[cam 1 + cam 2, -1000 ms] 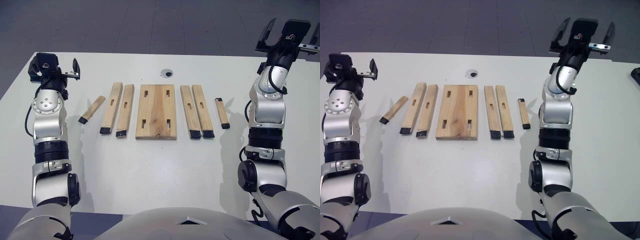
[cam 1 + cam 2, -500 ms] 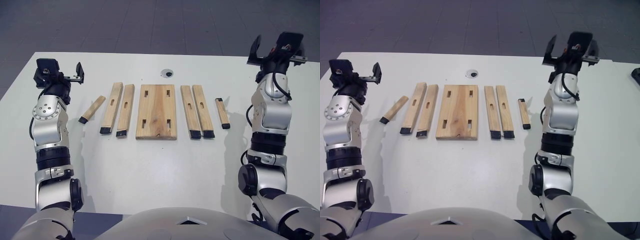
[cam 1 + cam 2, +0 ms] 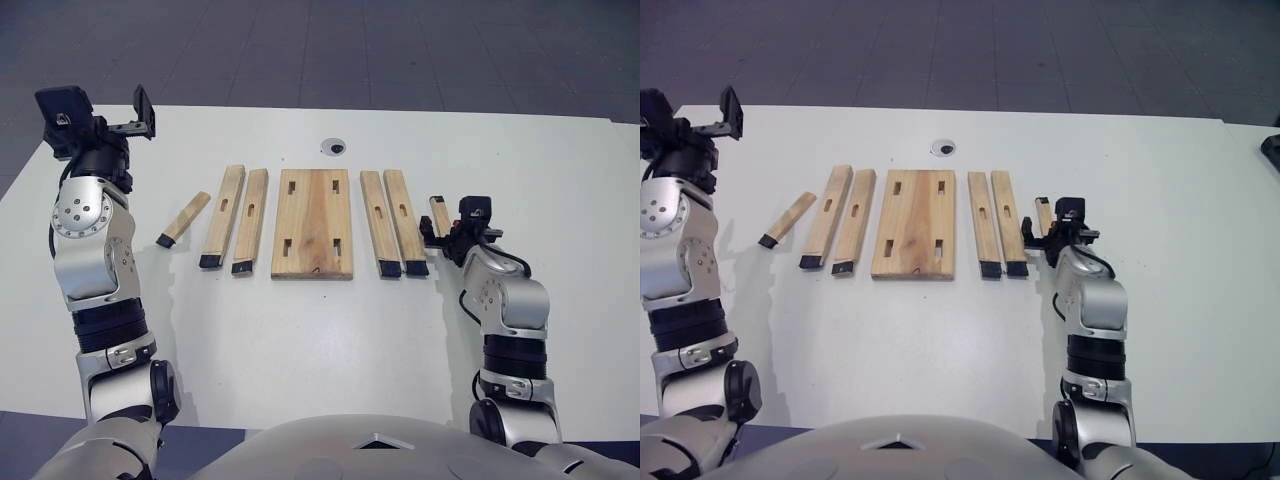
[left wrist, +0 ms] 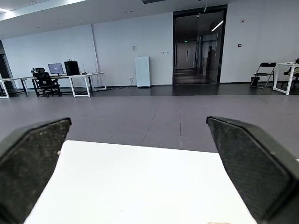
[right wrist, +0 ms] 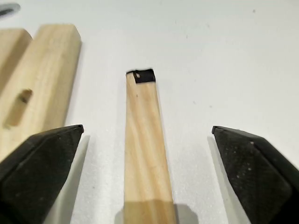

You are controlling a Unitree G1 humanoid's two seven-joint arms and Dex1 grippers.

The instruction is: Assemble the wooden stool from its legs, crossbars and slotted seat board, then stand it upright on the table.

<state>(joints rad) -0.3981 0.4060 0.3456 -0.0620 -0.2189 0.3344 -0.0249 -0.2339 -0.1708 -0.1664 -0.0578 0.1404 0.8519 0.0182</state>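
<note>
**Right gripper** (image 5: 147, 129): lowered to the desk (image 3: 300, 330), jaws spread wide and empty, one finger on each side of the right crossbar (image 5: 141, 107) without touching it. This short stick lies flat just beside the outer right leg (image 5: 42, 79), with its black-tipped end pointing away from the wrist. Beyond lie the inner right leg (image 3: 379, 222), the slotted seat board (image 3: 313, 222) at centre, the inner left leg (image 3: 250, 220), the outer left leg (image 3: 222, 215) and the left crossbar (image 3: 184, 218), which lies askew.

**Left gripper** (image 4: 138, 120): raised over the desk's far left corner, jaws fully apart, holding nothing.

**Handling:** the crossbar is probably light, rigid and smooth-sided. A pinch across its narrow width near mid-length should balance it.
</note>
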